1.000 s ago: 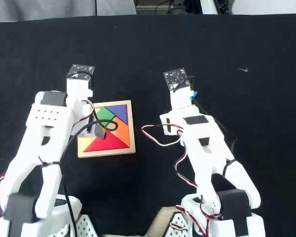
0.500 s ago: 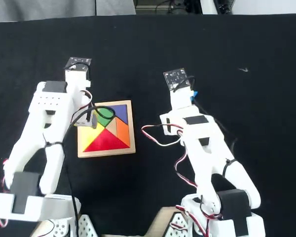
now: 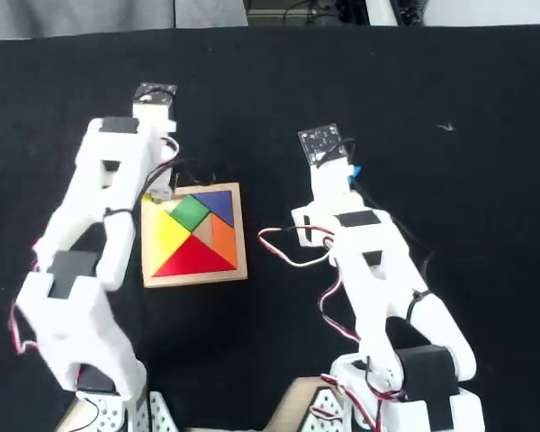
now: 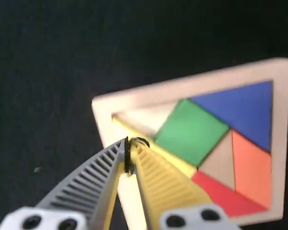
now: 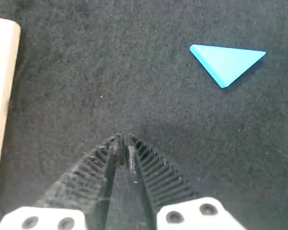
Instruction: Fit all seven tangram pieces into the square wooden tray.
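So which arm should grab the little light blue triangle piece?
The right. The light blue triangle piece lies just ahead of the right gripper; the left gripper hovers over the square wooden tray.

Left gripper (image 4: pixel 127 157) and right gripper (image 5: pixel 123 151) are both fully closed.

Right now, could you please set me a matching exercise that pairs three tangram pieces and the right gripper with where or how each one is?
Things:
1. green square
2. light blue triangle
3. red triangle
4. right gripper

Places or states:
A. shut, over bare black cloth
B. in the tray, along the rim nearest the arm bases
C. on the black cloth, outside the tray
D. in the tray, edge to edge with the dark blue triangle

Pairs: 1-D, 2-C, 3-B, 4-A.
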Motion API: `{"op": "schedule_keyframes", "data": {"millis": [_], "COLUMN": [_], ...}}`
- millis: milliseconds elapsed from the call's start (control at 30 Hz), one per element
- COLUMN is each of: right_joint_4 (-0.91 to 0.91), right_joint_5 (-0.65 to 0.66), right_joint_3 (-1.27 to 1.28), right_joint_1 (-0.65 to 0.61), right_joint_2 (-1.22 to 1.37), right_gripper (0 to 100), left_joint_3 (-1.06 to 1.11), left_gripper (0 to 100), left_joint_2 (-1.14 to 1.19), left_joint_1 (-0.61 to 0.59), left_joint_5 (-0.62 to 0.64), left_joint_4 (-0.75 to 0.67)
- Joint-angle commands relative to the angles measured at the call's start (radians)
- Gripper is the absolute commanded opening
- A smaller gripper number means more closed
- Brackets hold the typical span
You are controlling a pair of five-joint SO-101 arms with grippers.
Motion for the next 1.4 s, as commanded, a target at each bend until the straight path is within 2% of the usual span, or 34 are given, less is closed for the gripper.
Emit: {"op": "schedule_keyframes", "data": {"millis": [0,133,367,467,567,700,800,1000,1133,1267,1367], "right_joint_4": [-0.021,-0.021,-0.021,-0.021,-0.021,-0.021,-0.018,0.002,0.147,0.213,0.212], "right_joint_5": [-0.006,-0.006,-0.006,-0.006,-0.006,-0.006,-0.006,-0.008,0.015,0.107,0.12], "right_joint_3": [-0.01,-0.01,-0.01,-0.01,-0.01,-0.012,-0.019,-0.177,-0.406,-0.648,-0.839], "right_joint_1": [0.012,0.012,0.011,0.011,0.014,0.015,0.04,0.195,0.212,0.186,0.23], "right_joint_2": [0.001,0.001,0.001,0.001,0.001,-0.004,-0.007,0.002,0.079,0.315,0.516], "right_gripper": [1.1,1.1,1.1,1.1,1.1,1.2,1.5,1.5,1.5,1.2,1.1], "left_joint_3": [-0.159,-0.222,-0.179,-0.202,-0.254,-0.286,-0.269,-0.05,0.203,0.539,0.8], "left_gripper": [3,3,3,3,3,3,3,3,3,3,3], "left_joint_2": [0.118,0.204,0.207,0.206,0.206,0.199,0.121,-0.176,-0.4,-0.615,-0.749], "left_joint_1": [0.047,0.071,0.111,0.114,0.093,0.042,0.012,-0.079,-0.186,-0.288,-0.346], "left_joint_5": [0.015,0.015,0.015,0.015,0.02,0.115,0.115,0.118,0.115,0.115,0.115], "left_joint_4": [-0.005,0.0,0.003,0.057,0.097,0.129,0.157,0.133,0.043,-0.14,-0.33]}}
